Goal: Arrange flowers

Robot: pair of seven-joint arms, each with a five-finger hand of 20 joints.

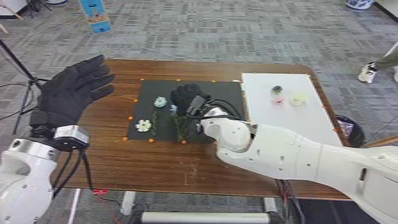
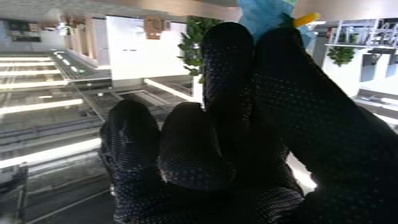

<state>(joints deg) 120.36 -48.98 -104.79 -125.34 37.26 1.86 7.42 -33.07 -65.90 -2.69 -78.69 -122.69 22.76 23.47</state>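
Left robot hand: it is open, with the fingers straight and spread, and it points to the far side; its arm comes in from the bottom left, and the hand is at the left side of the worktop.
Right robot hand: its arm comes from the bottom right and bends over the worktop; the hand is closed on a blue flower, pinched between thumb and finger, above the black mat.
Surface: the worktop is of brown wood; the black mat lies left of a white board, and orange marks are around the mat.
Room: a black stand at the left, a blue sign, grey carpet, then a dark bin at the right.
Flowers on mat: the pale blue flower has its head to the far side, its long axis running from far to near; the white flower is nearer.
Held flower: its petals are at the fingertips; its full axis I cannot tell.
Flowers on board: pink, then pale yellow.
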